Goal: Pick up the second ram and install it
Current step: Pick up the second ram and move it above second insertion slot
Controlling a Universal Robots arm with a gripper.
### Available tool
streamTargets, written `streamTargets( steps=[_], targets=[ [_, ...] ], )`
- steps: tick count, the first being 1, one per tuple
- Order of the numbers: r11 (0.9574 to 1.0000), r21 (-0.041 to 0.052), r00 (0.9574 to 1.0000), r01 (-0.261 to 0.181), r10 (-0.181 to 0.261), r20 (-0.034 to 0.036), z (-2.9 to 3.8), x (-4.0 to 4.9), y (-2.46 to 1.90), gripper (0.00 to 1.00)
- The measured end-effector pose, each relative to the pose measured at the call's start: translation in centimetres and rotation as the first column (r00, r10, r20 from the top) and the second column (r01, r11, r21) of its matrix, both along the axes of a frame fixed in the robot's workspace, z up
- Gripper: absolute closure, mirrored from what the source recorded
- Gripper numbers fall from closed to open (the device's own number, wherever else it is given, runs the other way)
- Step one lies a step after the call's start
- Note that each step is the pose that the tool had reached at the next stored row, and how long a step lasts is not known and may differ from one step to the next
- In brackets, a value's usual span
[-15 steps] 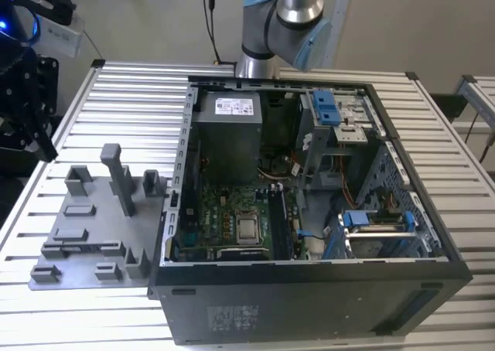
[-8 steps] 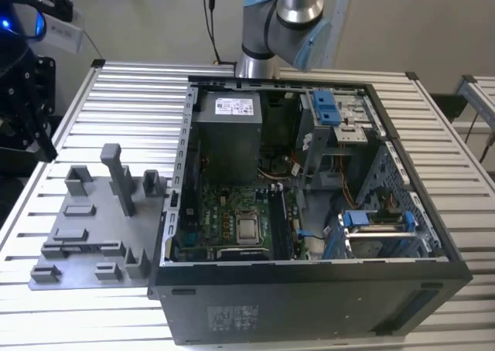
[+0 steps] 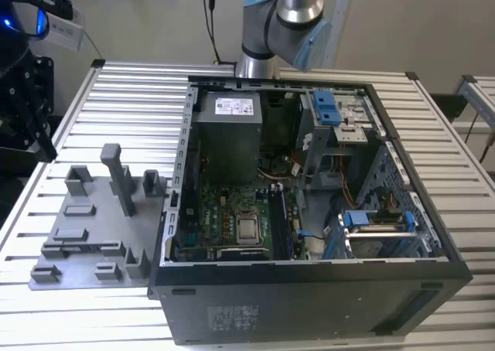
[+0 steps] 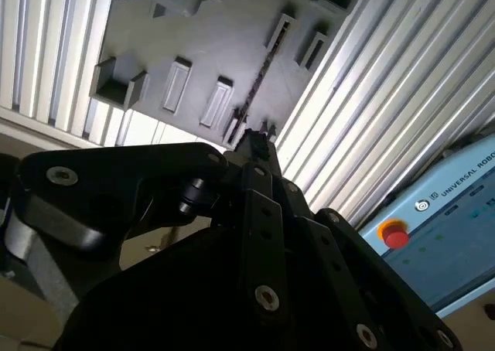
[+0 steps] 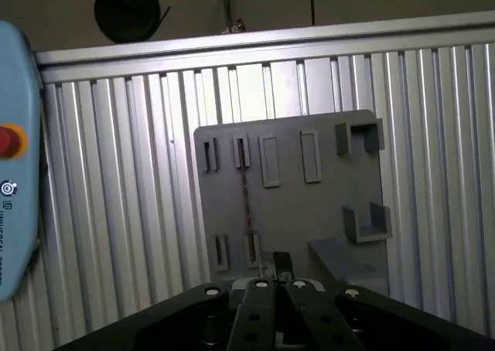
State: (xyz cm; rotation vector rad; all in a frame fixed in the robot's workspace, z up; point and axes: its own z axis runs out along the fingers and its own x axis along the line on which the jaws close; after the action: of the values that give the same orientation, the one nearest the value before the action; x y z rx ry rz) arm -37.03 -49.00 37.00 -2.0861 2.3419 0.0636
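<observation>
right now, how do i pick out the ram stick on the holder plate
Find the grey holder plate on the ribbed metal table. The second ram is the thin dark strip standing on edge in that plate; the slots beside it sit empty.

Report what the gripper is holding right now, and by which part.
Nothing, it seems: the gripper hangs above the grey holder plate, where the second ram stands on edge in its slots.

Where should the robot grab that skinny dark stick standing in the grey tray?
I'd pinch the stick by its two flat sides near the middle of its top edge, coming straight down from above. It stands on edge, its ends tucked into slots of the tray.
</observation>
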Motion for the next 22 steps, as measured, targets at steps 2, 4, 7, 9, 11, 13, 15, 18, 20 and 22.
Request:
streamTargets(
  steps=[2, 4, 7, 9, 11, 13, 15, 18, 20, 22],
  targets=[
    [1.0000, 0.0000, 1.0000, 0.000, 0.000, 0.0000, 0.00, 0.00, 0.00, 0.89],
    [1.0000, 0.0000, 1.0000, 0.000, 0.000, 0.0000, 0.00, 0.00, 0.00, 0.89],
    [1.0000, 0.0000, 1.0000, 0.000, 0.000, 0.0000, 0.00, 0.00, 0.00, 0.89],
    [1.0000, -0.0001, 1.0000, 0.000, 0.000, 0.0000, 0.00, 0.00, 0.00, 0.89],
    [1.0000, 0.0000, 1.0000, 0.000, 0.000, 0.0001, 0.00, 0.00, 0.00, 0.89],
    [1.0000, 0.0000, 1.0000, 0.000, 0.000, 0.0000, 0.00, 0.00, 0.00, 0.82],
    [1.0000, 0.0000, 1.0000, 0.000, 0.000, 0.0000, 0.00, 0.00, 0.00, 0.82],
    [1.0000, 0.0001, 1.0000, 0.000, 0.000, 0.0000, 0.00, 0.00, 0.00, 0.74],
    [1.0000, 0.0000, 1.0000, 0.000, 0.000, 0.0000, 0.00, 0.00, 0.00, 0.68],
    [1.0000, 0.0000, 1.0000, -0.001, 0.001, 0.0000, 0.00, 0.00, 0.00, 0.68]
  ],
)
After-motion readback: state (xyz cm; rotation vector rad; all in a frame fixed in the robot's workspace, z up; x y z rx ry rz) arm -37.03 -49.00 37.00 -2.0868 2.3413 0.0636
